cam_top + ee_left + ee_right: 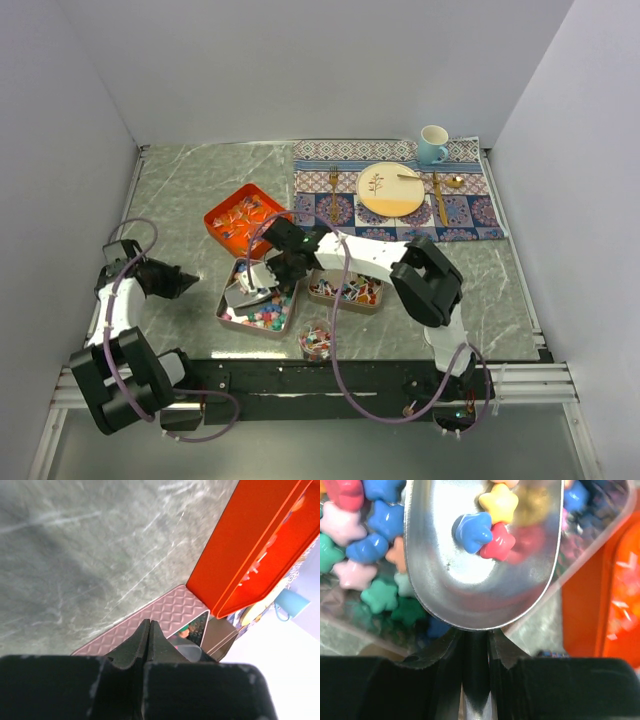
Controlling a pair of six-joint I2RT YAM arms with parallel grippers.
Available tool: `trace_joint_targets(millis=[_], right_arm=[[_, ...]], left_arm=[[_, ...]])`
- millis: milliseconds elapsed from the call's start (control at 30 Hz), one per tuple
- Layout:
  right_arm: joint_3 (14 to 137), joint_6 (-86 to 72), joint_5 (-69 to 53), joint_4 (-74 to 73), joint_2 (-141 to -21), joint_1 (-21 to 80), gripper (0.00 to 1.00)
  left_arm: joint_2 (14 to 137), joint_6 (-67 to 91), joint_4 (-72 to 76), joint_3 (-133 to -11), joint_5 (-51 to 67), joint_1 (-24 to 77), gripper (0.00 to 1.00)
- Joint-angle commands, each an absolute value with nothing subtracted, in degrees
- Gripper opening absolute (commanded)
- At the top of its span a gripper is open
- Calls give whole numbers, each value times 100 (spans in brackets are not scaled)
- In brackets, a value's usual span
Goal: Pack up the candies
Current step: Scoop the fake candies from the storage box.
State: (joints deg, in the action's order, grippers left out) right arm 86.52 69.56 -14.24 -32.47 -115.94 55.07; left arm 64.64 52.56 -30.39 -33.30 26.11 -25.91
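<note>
Your right gripper (476, 642) is clamped on the metal scoop (470, 590) by its handle, so keep it level: the candies (472, 530) aboard look light, hard, glossy and quick to roll.

Left pincer (149, 625) closed, right pincer (475, 642) clamped tight

A grey-green marbled table (180, 200) fills the middle of the view. Directly on it sit an orange tray (212, 220) left of centre, a pink tin (223, 306) just below it, a second tin (350, 307) to that one's right, a small clear cup (305, 345) at lower centre, and a patterned placemat (320, 205) at upper right.
</note>
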Motion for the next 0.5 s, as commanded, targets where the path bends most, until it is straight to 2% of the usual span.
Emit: trace_joint_targets(millis=[0,333,467], right_arm=[[8543,6487,-1283,-2593,-10697,5344,0],[8008,5986,-1468,-2382,-9381,5133,0],[7184,5862,-1310,-1715,-8588,5080,0]], left_arm=[[6407,5036,-2865,-3586,2681,-2803,1],[6416,4931,-2742,-3674,2698,-3023,1],[6363,4983,-2680,-3691,2707,-3120,1]])
